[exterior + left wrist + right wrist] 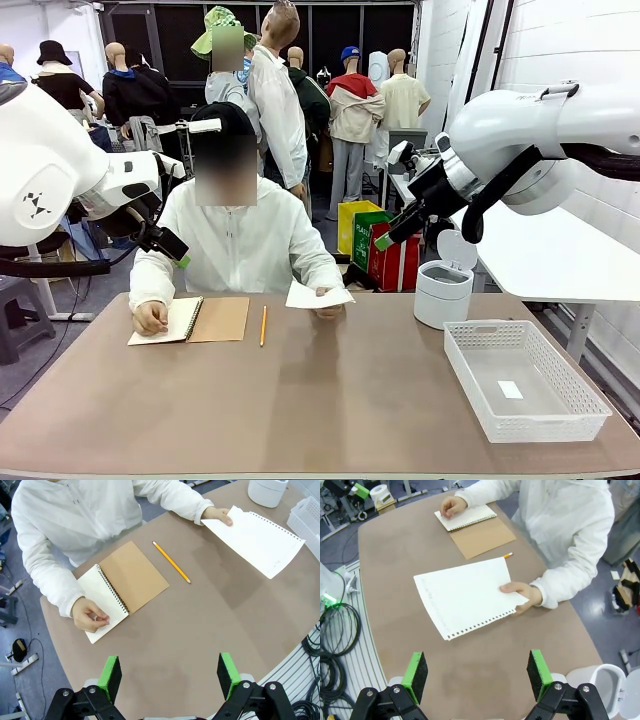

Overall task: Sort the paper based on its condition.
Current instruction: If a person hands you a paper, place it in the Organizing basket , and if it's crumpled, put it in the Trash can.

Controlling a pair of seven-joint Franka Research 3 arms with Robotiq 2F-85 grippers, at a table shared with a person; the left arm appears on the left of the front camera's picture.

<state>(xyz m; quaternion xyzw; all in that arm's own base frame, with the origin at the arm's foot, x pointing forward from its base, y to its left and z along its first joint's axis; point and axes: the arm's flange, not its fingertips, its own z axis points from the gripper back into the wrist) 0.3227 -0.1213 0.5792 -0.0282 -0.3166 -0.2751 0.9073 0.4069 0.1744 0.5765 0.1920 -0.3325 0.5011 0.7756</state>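
**A:** How do the robot's hands stand?

**B:** The left hand [169,675] has its green pads wide apart with nothing between them, and it hangs above the near part of the bench [200,625]. The right hand [476,674] is the same, pads apart and empty, up over the bench.

**A:** Where is the paper?

**B:** There is one white sheet [465,597], flat, with punched holes along one edge. A person's hand [520,591] holds it by one end, low over the bench in front of them. I cannot tell whether the free end touches the top.

**A:** What else is on the bench?

**B:** A spiral notebook [132,577] lies open with its kraft cover folded out, and the person's other hand [90,616] rests on the page. A pencil [171,562] lies between the notebook and the sheet. A white basket [525,380] sits on the robot's right. A white bin [443,290] stands behind it, lid up.
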